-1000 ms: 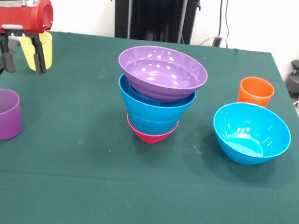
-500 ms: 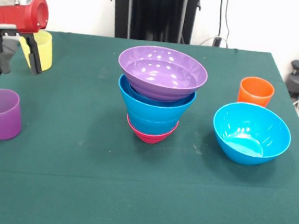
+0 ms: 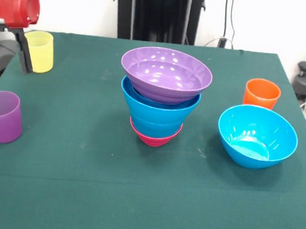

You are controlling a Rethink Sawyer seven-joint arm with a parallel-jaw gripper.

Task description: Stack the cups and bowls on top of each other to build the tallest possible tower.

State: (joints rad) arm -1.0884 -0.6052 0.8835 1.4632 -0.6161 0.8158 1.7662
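At the table's far left corner in the front view we see the gripper (image 3: 8, 53) just beside the yellow cup (image 3: 39, 51), touching nothing; both fingers show, spread apart, so its jaws are released. Mid-table stands the tower (image 3: 162, 96), purple bowl (image 3: 165, 74) topmost. The purple cup (image 3: 1, 116), orange cup (image 3: 262, 93) and a loose blue bowl (image 3: 257, 136) sit apart.

The gripper (image 3: 11, 54) hangs at the table's (image 3: 81, 194) far left edge. One cup (image 3: 39, 51) stands just right of it; another cup (image 3: 1, 116) sits nearer the camera, below it. Well to its right stands the tower (image 3: 162, 96), three bowls stacked. Farther right lie a lone bowl (image 3: 257, 136) and, behind it, a third cup (image 3: 261, 93).
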